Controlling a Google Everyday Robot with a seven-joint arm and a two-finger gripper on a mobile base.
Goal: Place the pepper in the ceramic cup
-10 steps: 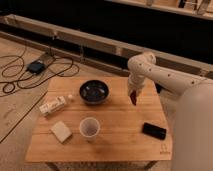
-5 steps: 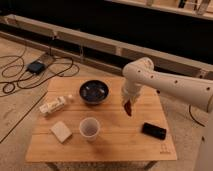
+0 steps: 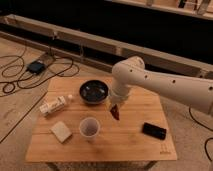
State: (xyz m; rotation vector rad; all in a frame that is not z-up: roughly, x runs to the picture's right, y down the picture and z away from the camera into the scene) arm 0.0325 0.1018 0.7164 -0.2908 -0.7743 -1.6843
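My gripper is closed on the red pepper, which hangs just right of the dark bowl. If I release short of the ceramic cup, whose mouth is narrow, the pepper lands on the wooden table.

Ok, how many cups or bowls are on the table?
2: the ceramic cup near the front edge, the dark bowl behind it. The claw, holding the pepper, hangs beside the bowl.

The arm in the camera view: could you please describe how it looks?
The arm is white, thick and rounded, with bulbous joints and a row of small dark dots along its side. The gripper, over the table beside the bowl, is small and dark.
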